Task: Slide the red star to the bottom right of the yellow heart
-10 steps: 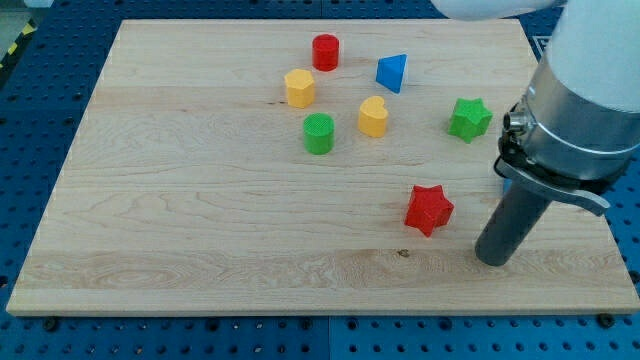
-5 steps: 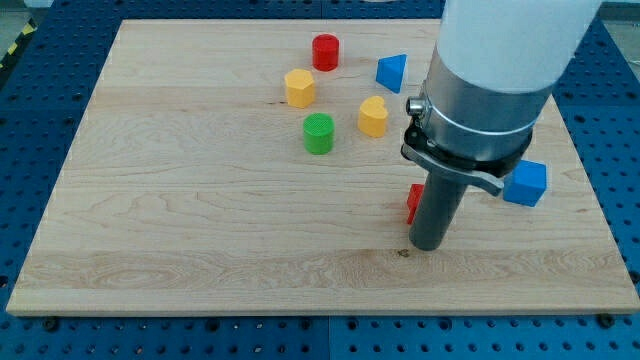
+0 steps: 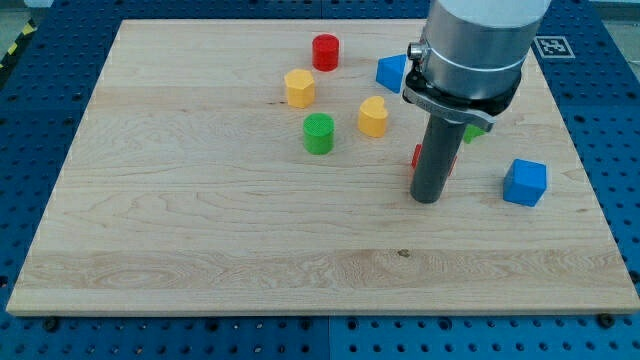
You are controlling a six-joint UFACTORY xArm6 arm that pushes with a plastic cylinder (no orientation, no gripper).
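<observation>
The red star (image 3: 416,157) shows only as slivers behind my rod, right of and a little below the yellow heart (image 3: 373,117). My tip (image 3: 427,199) rests on the board just below the red star, apparently touching it. The star lies between the heart and the blue cube (image 3: 525,183).
A red cylinder (image 3: 325,51), a yellow hexagon (image 3: 299,88) and a green cylinder (image 3: 318,133) lie left of the heart. A blue triangle (image 3: 390,71) is partly hidden by the arm. A sliver of the green star (image 3: 469,133) shows behind the rod.
My tip moved left under the red star, then up the view, pushing the star upward toward the heart's lower right. The arm now hides most of the green star.
</observation>
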